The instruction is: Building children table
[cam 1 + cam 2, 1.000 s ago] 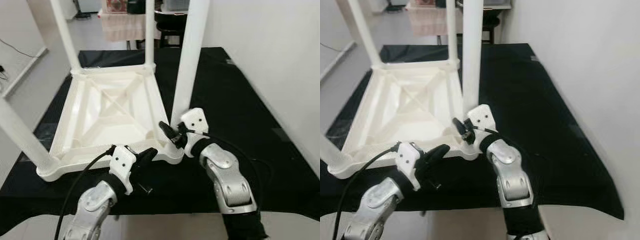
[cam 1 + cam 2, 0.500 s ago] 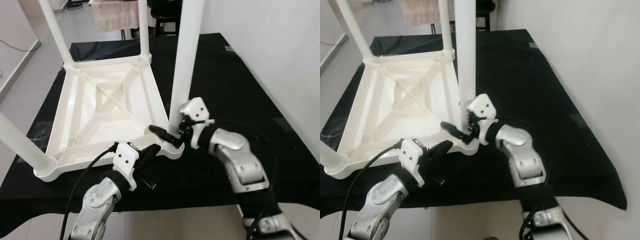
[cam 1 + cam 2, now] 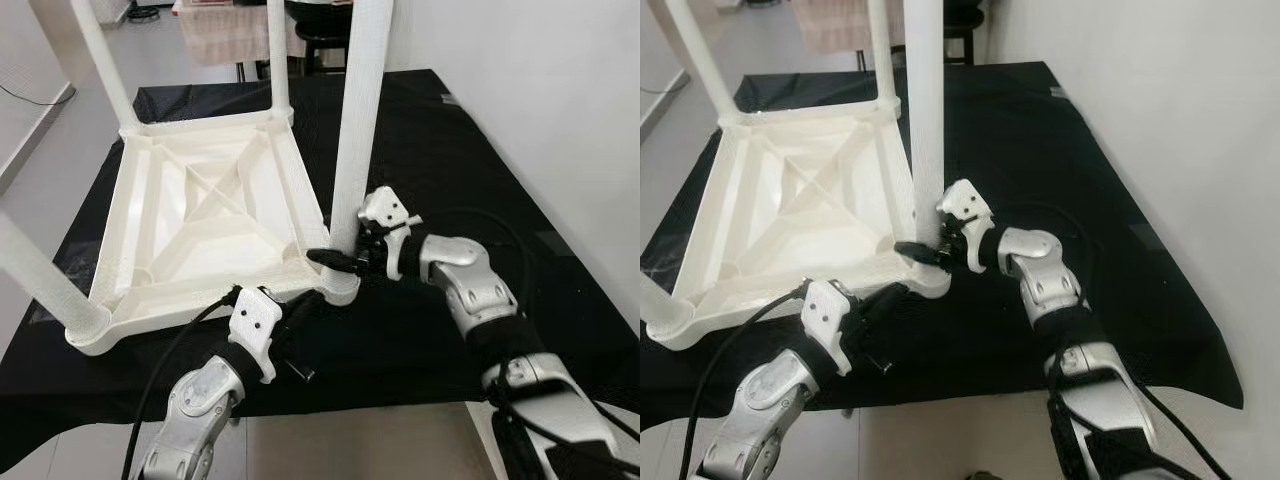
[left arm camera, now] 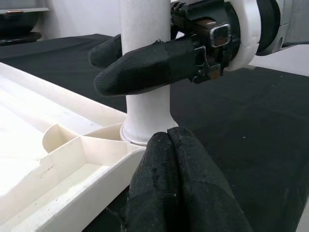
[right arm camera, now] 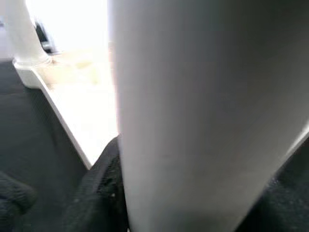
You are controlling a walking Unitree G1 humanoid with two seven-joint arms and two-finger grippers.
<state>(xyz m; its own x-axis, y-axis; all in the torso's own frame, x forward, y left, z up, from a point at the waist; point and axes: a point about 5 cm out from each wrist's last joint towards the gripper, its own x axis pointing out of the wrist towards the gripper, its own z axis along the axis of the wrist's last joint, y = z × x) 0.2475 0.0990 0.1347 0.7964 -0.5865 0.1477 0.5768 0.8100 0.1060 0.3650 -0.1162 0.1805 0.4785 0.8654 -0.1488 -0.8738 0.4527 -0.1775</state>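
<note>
Four white plastic legs are up on the upside-down white plastic children's table top (image 3: 205, 215), which lies on a black mat (image 3: 470, 170) on a larger table, so this looks like the last leg getting seated. The right gripper (image 3: 345, 262) has its black fingers wrapped around the near-right white tubular leg (image 3: 352, 130) low down, just above the corner socket (image 3: 338, 288). In the left wrist view one finger crosses in front of the leg and the other peeks out behind it, so it's clamped on. The left gripper (image 3: 300, 315) sits with its fingers pressed together, tips right at the near edge of that same corner, steadying the frame rather than holding anything, probably; the contact itself is hard to make out.

To do this well, the robot should keep the leg dead vertical while pushing or twisting it down, and let the left side brace the corner so the light top doesn't skate across the mat. Gripping that low gives good control at the socket but little leverage over the tall end.

Room-wise: a white wall (image 3: 540, 90) runs close along the right, so the right elbow has little swing that way. Plenty of open mat lies on the near right. The near-left leg (image 3: 40, 280) leans outward, well apart from both arms.
</note>
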